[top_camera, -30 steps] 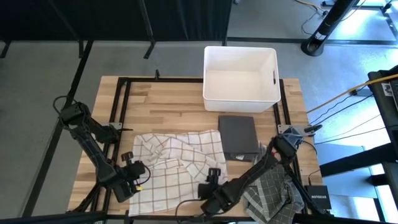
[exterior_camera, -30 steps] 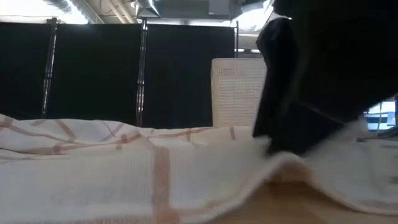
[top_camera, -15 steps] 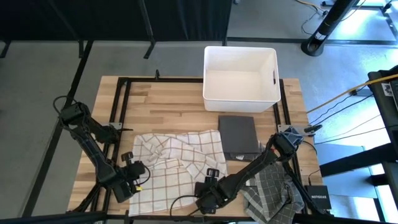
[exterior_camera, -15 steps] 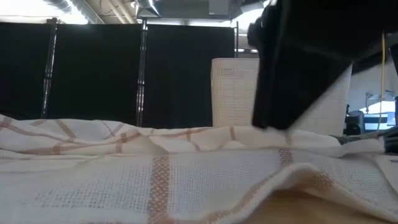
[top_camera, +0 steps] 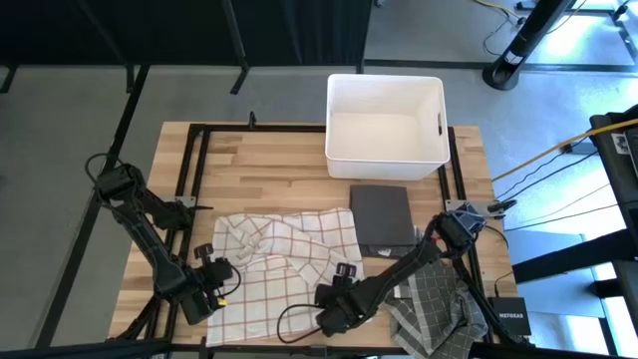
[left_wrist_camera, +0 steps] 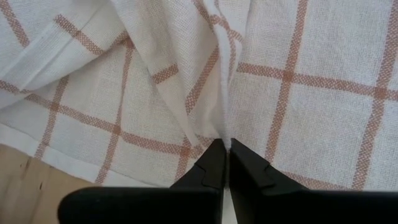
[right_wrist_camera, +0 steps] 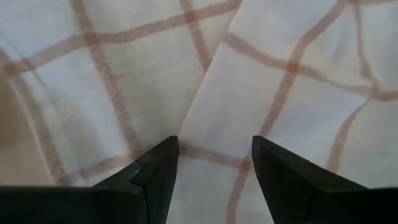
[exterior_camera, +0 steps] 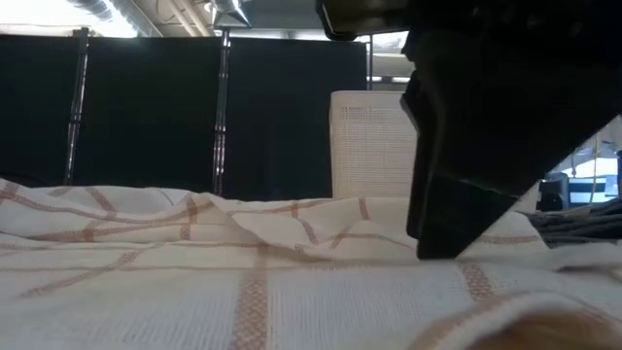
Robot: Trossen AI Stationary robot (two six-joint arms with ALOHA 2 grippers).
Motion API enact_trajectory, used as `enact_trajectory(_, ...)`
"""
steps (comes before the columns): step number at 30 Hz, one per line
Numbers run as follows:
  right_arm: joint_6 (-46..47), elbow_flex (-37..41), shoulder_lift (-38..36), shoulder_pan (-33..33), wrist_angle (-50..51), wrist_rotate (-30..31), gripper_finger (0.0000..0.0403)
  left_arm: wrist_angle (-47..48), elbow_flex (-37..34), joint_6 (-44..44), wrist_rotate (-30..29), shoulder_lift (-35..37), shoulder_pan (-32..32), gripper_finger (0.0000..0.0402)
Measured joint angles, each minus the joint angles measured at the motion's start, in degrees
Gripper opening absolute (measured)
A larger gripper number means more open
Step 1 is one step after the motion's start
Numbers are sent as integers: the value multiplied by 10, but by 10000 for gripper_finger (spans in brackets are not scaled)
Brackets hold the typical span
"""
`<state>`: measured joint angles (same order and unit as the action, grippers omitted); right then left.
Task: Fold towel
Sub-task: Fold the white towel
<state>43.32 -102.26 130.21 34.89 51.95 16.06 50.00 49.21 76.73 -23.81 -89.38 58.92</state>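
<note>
Lying rumpled, the checked towel (top_camera: 284, 269) — left fingers (left_wrist_camera: 225, 152) pinching a fold, right fingers (right_wrist_camera: 163, 158) spread.

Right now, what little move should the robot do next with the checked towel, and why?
Probably lower the right hand and close it on the towel. Its fingers stand open just above the cloth with nothing between them, while the left hand is already shut on a fold at the towel's left edge. Both hands likely need a grip before folding.
</note>
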Motion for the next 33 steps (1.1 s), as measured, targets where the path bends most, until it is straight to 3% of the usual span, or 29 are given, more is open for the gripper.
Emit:
enact_trajectory(12,-1,-1,0,0,1,-16,208,22,43,-39,0,-1,0,2)
enact_trajectory(20,5,-1,0,0,-46,-11,208,87,65,-1,-1,-1,0,2)
enact_trajectory(26,27,-1,0,0,16,11,208,79,65,2,0,-1,5,2)
enact_trajectory(33,12,-1,0,0,-35,-16,170,79,65,5,-8,-1,14,2)
